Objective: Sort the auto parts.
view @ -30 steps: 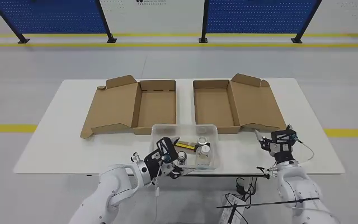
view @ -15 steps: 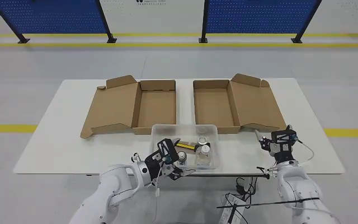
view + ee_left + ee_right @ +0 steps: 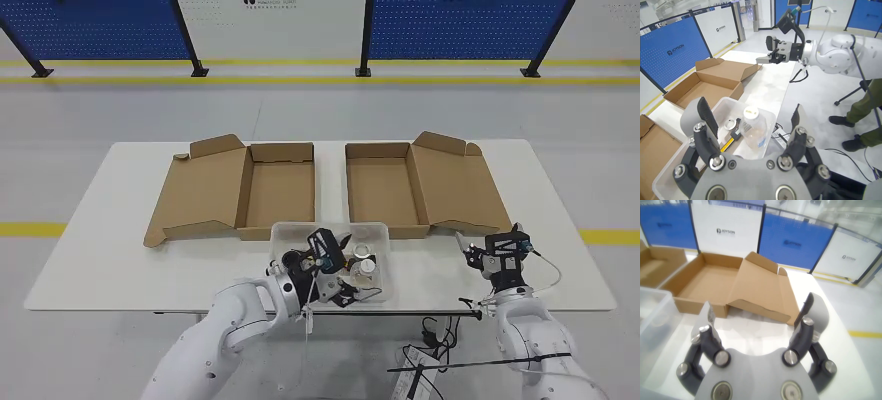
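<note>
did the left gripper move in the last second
Yes. The left gripper shifted from the clear bin's left end toward its middle, nearer the bottle.

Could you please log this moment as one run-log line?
left gripper open over clear bin | bottle, caliper, metal ring in bin | right gripper open near right cardboard box

Bottle (image 3: 752, 130) in bin (image 3: 300, 226), boxes (image 3: 280, 192) behind
</note>
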### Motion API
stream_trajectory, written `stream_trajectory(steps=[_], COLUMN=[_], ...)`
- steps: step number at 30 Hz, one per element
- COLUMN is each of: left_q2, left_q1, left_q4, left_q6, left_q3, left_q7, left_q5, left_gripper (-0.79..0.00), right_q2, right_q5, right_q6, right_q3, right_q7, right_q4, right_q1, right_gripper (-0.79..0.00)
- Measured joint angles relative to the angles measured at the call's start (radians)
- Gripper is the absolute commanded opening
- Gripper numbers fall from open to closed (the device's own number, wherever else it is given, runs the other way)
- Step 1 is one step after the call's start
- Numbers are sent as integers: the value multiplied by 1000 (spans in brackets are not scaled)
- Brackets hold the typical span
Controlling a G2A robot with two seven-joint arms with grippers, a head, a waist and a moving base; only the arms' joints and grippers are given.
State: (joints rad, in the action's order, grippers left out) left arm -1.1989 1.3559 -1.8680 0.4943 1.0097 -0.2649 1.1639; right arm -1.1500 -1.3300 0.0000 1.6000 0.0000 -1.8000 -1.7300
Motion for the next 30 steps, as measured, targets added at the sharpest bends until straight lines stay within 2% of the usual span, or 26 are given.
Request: stream_trajectory(steps=[4,8,18,30], left_q2=[-17,-26,-33,-44], left_q1=[-69,-107,-99,-120], left_q4=[89,141,187,220], left_q6=[-22,-27,-28,-17], left_q3=[-54,-81,-106,-162], left_q7=[5,-2,-7,-48], left_q5=[-19,-19,-68,-49], left_gripper=[0,0,0,0], right_q2=[0,0,0,0], right_q5=[0,0,0,0], right_q6=[0,0,0,0], right_q3=[0,0,0,0], right_q7=[0,0,0,0], right_q4=[0,0,0,0], right_q1=[0,0,0,0], right_gripper=[0,0,0,0])
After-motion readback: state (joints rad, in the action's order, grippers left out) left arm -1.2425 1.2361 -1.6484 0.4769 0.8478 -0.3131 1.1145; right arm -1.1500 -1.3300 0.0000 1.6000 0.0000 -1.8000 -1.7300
